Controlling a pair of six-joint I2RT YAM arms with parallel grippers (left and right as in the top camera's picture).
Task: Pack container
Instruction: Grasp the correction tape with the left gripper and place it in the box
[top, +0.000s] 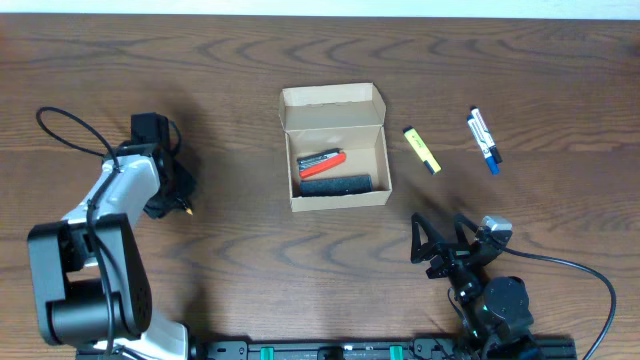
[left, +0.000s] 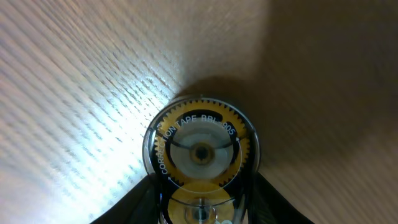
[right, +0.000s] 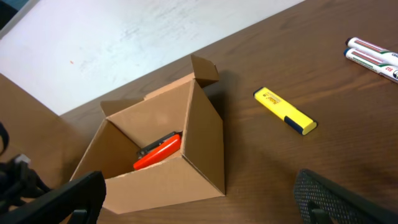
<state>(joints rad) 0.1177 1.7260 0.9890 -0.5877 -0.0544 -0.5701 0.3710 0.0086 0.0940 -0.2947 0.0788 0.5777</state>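
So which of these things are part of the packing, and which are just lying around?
Job: container, red marker and black item inside it, yellow highlighter, two markers, correction tape between the left fingers.
Just there: table, black cable.

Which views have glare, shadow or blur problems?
Left wrist: hard glare washes out the wooden table at left, upper right falls into shadow; the round clear-and-yellow correction tape dispenser reads sharp. Right wrist: tan cardboard box crisp, own dark fingers blurred at the bottom edge. Overhead: even light, soft shadows.
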